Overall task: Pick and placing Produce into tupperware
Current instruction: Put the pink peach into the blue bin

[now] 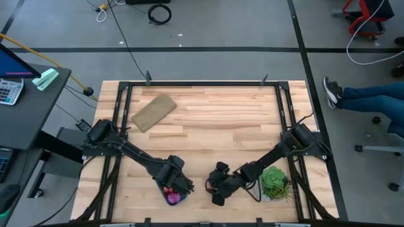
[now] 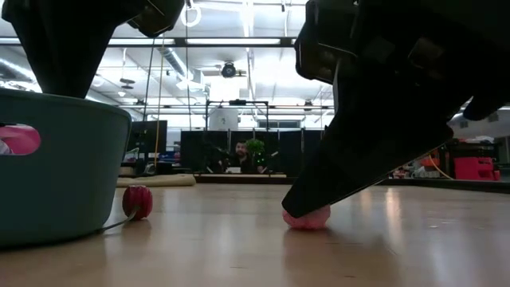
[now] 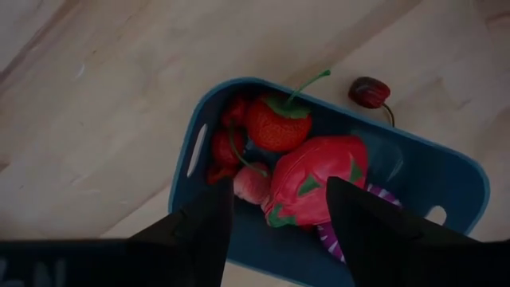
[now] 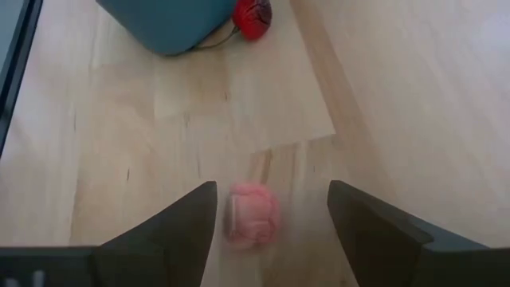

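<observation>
- The left pincer (image 3: 275, 231) is hovering directly over the small teal-blue rectangular plastic tupperware (image 3: 446, 171), its two dark fingers (image 3: 195, 235) spread apart and gripping nothing.
- The tupperware is sitting near the front edge of the light wooden slatted desk (image 1: 214, 120), left of centre, and is holding a red strawberry with a green stem (image 3: 277, 122), a large pink-red fruit with green scales (image 3: 315, 179), several small red berries (image 3: 223, 147), a pale pink piece (image 3: 251, 182) and a purple striped piece (image 3: 331, 237) partly hidden beneath.
- A dark red cherry with a thin stem (image 3: 369, 92) is lying on the desk just beside the tupperware's outer wall; in the low view it (image 2: 137, 201) is showing right next to the tub (image 2: 60, 171).
- The right pincer (image 4: 271, 227) is hanging low over a fuzzy pale pink round piece (image 4: 251, 214), fingers (image 4: 179, 227) wide open on either side of it; whether they are touching it cannot be told.
- That pink piece (image 2: 308, 218) is resting on the desk, apart from the tupperware, on its right.
- A green leafy plant in a white pot (image 1: 275, 183) is standing near the right arm, and a flat tan rectangular piece (image 1: 153, 111) is lying toward the far left of the desk.
</observation>
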